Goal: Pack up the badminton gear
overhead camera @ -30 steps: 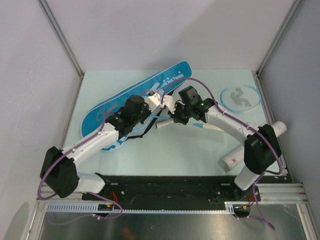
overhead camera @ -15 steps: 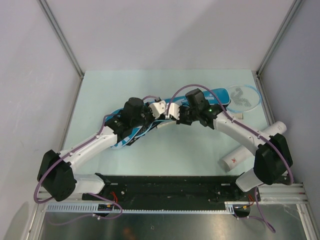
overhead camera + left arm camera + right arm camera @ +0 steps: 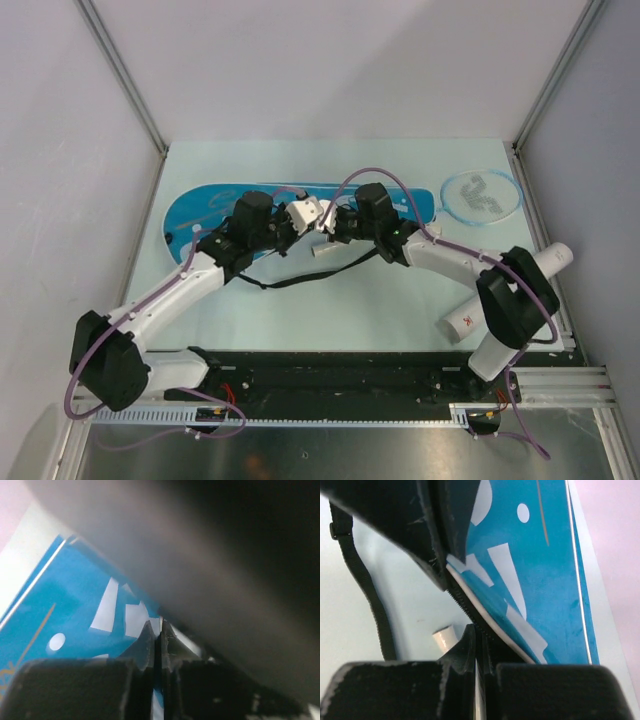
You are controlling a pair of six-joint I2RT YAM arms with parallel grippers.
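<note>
Fabric is what both arms have to deal with: the blue racket cover (image 3: 200, 212) is held partly raised by its near edge over the far half of the table (image 3: 400, 300), running from the left side toward the right. It will be soft, light and floppy, and it should sag wherever it is not held. The stitched zipper edge is the firmest place to take it.

The left gripper (image 3: 300, 214) and right gripper (image 3: 332, 222) meet near the cover's middle, close together. Both have their fingers pinched fully together on the cover. The right wrist view shows the tips clamped on the zipper seam. The left wrist view is mostly dark blur, so its hold looks like the same edge, though that is less sure.

A white handle end (image 3: 325, 252) pokes out from under the cover's near edge, and the black strap (image 3: 300, 277) trails loose toward the arms, where it could snag.

One racket (image 3: 483, 193) lies at the far right, apart from the cover. It is light and stiff with delicate strings, so it is best taken by the handle. The white tube (image 3: 460, 322) sits near the right arm's base and is apt to roll and crush.

The table is smooth and pale, closed in by plain grey walls (image 3: 330, 70), so there is little room at the sides.
</note>
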